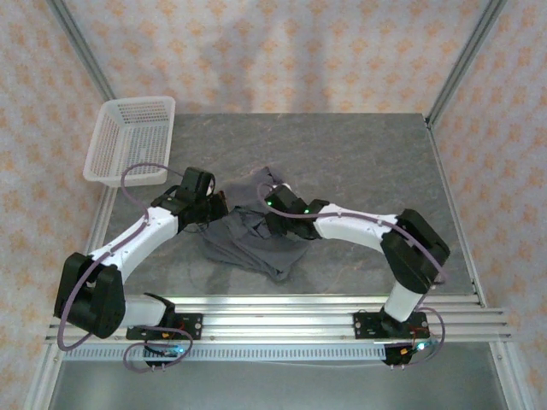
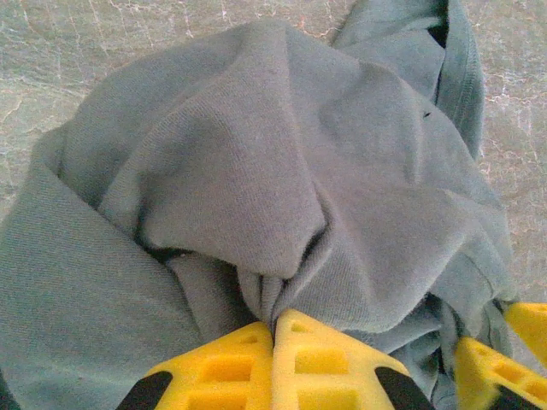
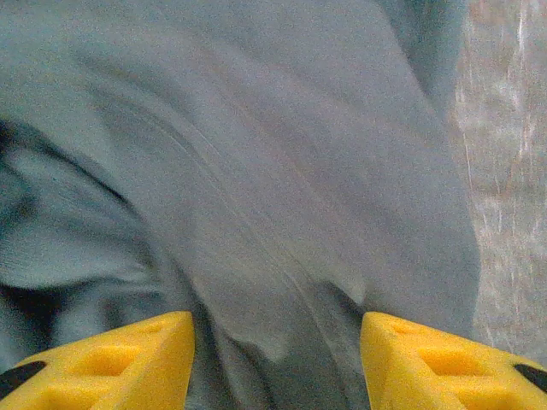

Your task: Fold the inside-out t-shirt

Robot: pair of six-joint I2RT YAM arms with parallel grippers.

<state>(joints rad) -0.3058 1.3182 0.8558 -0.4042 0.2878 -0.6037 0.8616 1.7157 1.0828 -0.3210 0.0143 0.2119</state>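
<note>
Slate-grey knit cloth, one item: the inside-out t-shirt (image 1: 256, 239), crumpled in a loose heap near the middle of the grey table (image 1: 367, 162), between the two arms and well apart from the white mesh basket (image 1: 128, 141) at the far left corner. Condition: bunched, deeply creased, layers overlapping, no flat outline to read. Left gripper (image 2: 275, 329): yellow fingers closed together, pinching a gathered fold, with creases radiating from the tips. Right gripper (image 3: 278, 342): jaws standing apart over the cloth, nothing clamped between them, view blurred. Handling, by judgement: light, limp and soft, no stiffness of its own; it will sag and drape from any pinch point and drag across the table rather than slide cleanly. Not fragile. A mid-panel pinch likely lifts a bundle of layers together. Recommended hold: a stitched border, such as the hemmed edge (image 2: 466, 85) seen in the left wrist view, or shoulder seams, one per gripper, to spread it flat.
</note>
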